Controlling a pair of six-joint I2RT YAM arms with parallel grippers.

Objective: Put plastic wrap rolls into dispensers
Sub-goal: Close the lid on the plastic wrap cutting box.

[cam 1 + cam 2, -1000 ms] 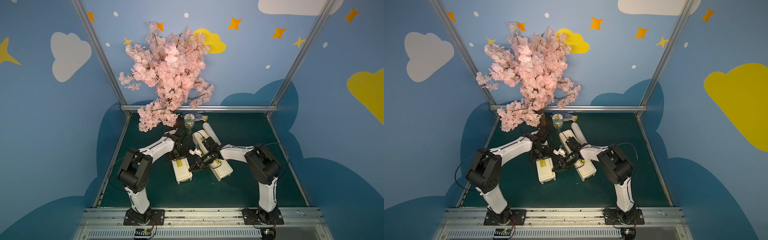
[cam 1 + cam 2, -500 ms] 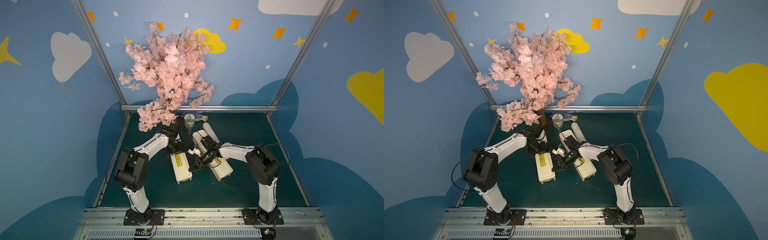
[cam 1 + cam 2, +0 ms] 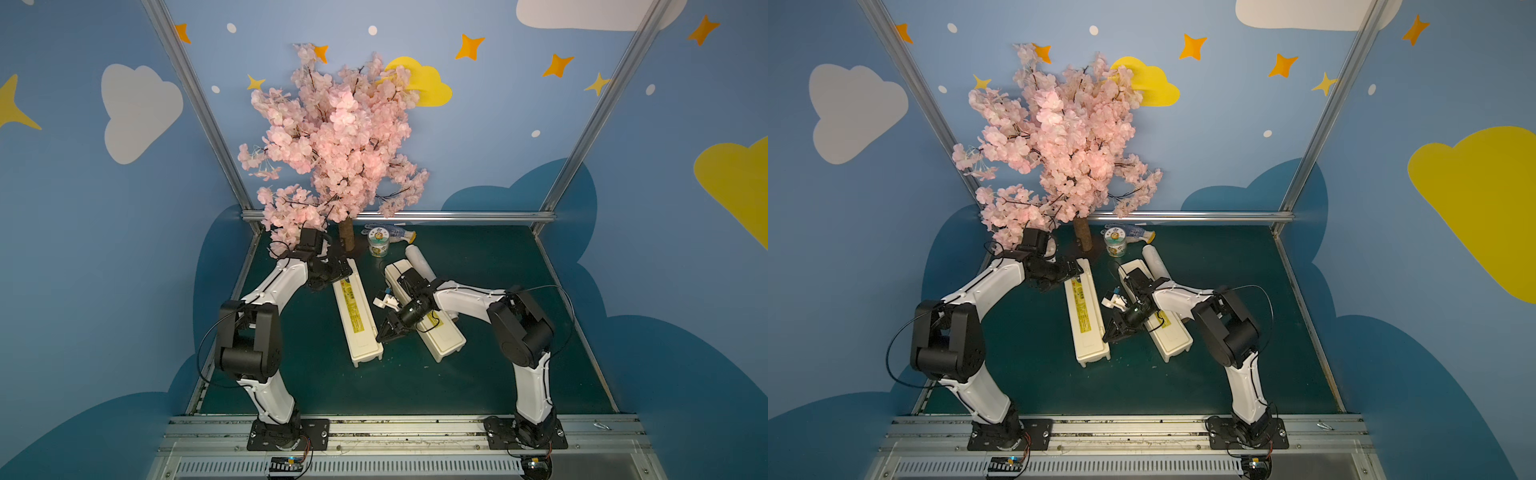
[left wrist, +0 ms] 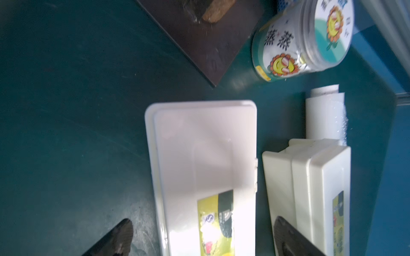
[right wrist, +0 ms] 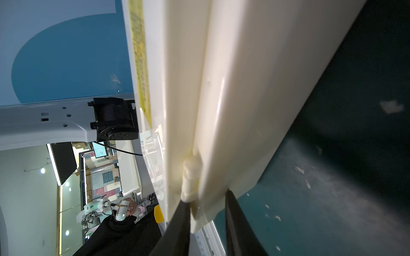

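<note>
Only wrist-view, right fingers (image 5: 180, 228) partly open at dispenser (image 5: 244, 88) rim

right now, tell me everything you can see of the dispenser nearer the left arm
The dispenser is a long, narrow cream-white plastic box with a yellow label strip along its lid, which looks closed. It lies flat on the green mat. The open left gripper straddles its far end without clear contact; the right gripper is partly open at its side edge toward the near end, by a latch tab.
</note>
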